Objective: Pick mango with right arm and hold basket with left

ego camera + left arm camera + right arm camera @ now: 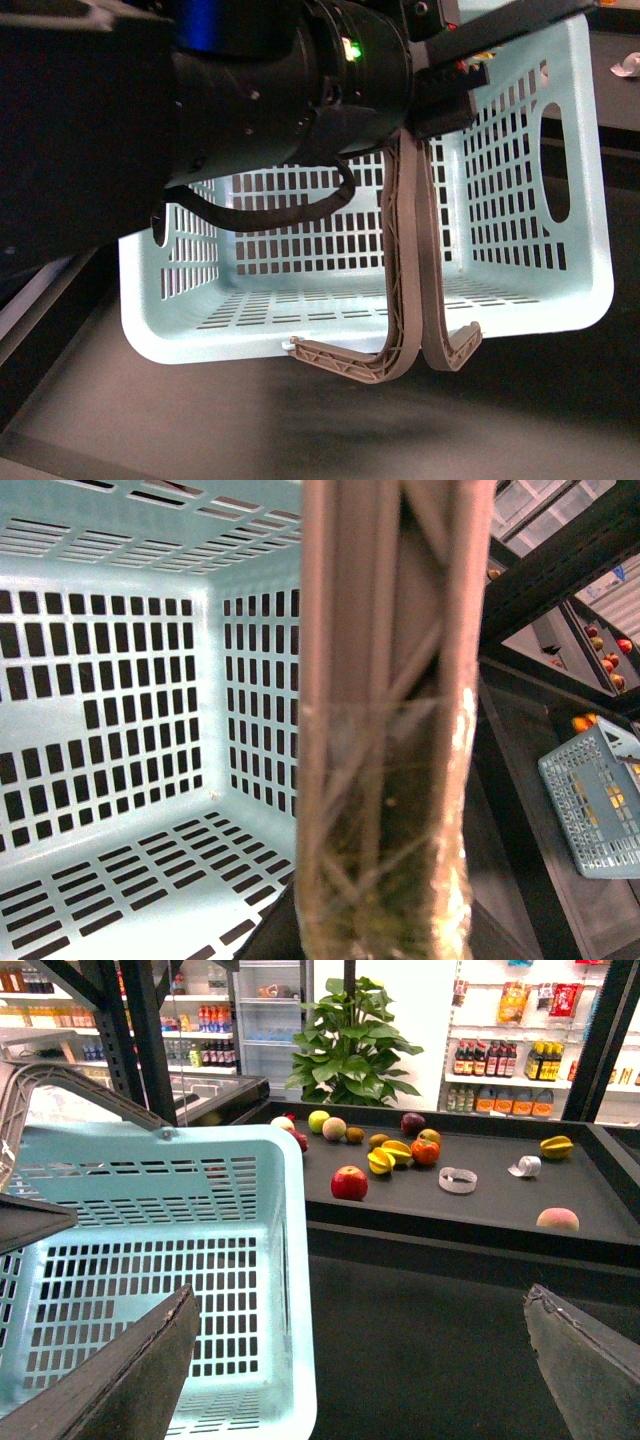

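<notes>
Two handles gripped, basket hanging open; mango unpicked.
Basket hangs from the left tool, seemingly clamped on both raised handles to hold it clear of the surface below, ready for fruit. Right tool sits beside it, fingers wide apart and empty, facing the tabletop where the mango lies among other fruit, well away.

One large blue basket, two handles, one red apple, two tape rolls, one plant
</notes>
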Robot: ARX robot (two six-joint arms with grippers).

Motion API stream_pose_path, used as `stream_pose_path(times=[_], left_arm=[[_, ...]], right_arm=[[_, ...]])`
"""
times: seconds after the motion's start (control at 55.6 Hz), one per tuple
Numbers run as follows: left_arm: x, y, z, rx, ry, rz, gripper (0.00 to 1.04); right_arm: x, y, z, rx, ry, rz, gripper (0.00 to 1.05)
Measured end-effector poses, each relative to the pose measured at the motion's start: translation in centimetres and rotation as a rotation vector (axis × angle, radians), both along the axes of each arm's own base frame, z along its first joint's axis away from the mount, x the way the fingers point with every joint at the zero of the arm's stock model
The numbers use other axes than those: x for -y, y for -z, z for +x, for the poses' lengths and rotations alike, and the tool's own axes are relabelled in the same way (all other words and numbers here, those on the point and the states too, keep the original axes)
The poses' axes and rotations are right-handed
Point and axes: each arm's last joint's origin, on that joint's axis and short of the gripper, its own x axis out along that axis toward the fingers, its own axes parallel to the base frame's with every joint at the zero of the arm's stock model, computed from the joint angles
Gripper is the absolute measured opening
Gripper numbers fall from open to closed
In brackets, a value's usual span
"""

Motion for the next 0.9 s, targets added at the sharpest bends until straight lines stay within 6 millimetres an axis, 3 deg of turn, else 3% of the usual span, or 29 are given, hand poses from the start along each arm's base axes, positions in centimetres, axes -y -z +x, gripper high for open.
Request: stream_pose_path(times=[0.648,0.756,0.9], left_arm=[[0.3,0.4,0.6,0.024,-0.01,0.05,0.06],[0.3,0.4,0.6,0.024,-0.009,0.05,0.06],[0.4,0.4,0.6,0.024,-0.008,0.05,0.06]], right_arm=[[0.1,-0.3,0.1,0.023,0.019,-0.038,0.97],[1.4,-0.5,1.1,0.026,0.046,-0.099,0.97],[5.3,0.1,4.4,-0.094,0.16,-0.097,0.97]])
